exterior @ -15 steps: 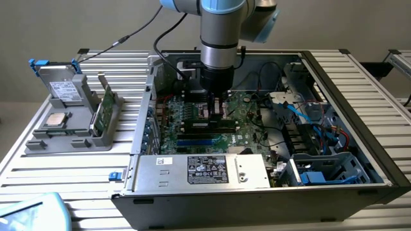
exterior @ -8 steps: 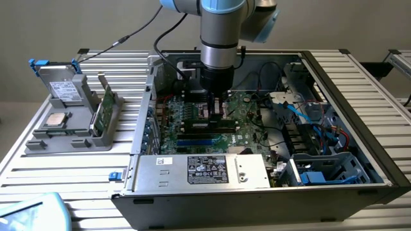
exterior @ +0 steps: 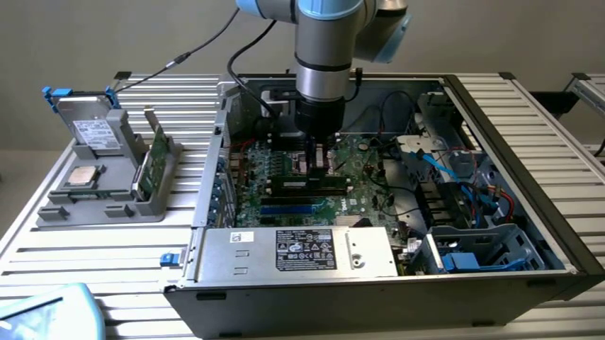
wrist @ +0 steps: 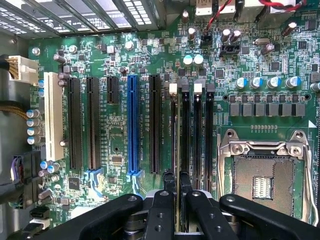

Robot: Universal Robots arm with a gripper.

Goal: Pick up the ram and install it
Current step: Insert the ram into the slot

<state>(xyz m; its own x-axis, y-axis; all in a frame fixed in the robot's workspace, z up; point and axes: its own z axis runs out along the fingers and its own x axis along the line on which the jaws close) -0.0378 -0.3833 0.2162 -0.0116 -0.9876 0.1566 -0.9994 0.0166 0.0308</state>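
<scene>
Nearest you, the power supply (exterior: 302, 251) lies across the near side of the open computer case (exterior: 529, 127), which rests on the slatted tabletop (exterior: 95, 248). Just beyond it run the motherboard's expansion slots, the blue slot (wrist: 132, 125) among them, and beyond those the memory slots. That is where the ram (exterior: 307, 185) is. It stands on edge, lengthwise along the slots, directly beneath the tool (exterior: 319, 168).

The fingers (wrist: 169, 185) are drawn close together on either side of the stick's upper edge, so you may take the tool as clamped on the ram. Gripping the thin board by its flat faces keeps it upright and in line with the slot.

In the wrist view, its edge follows the memory slot next to the expansion slots, with the open processor socket (wrist: 265, 175) beyond the bank. Whether the stick is pressed home or only resting there, you cannot tell.

Farther back, the arm (exterior: 324, 42) stands vertical above it — a posture that suits a straight push. On the exterior view's left, well apart, a grey holder (exterior: 104, 198) sits on the tabletop.
</scene>
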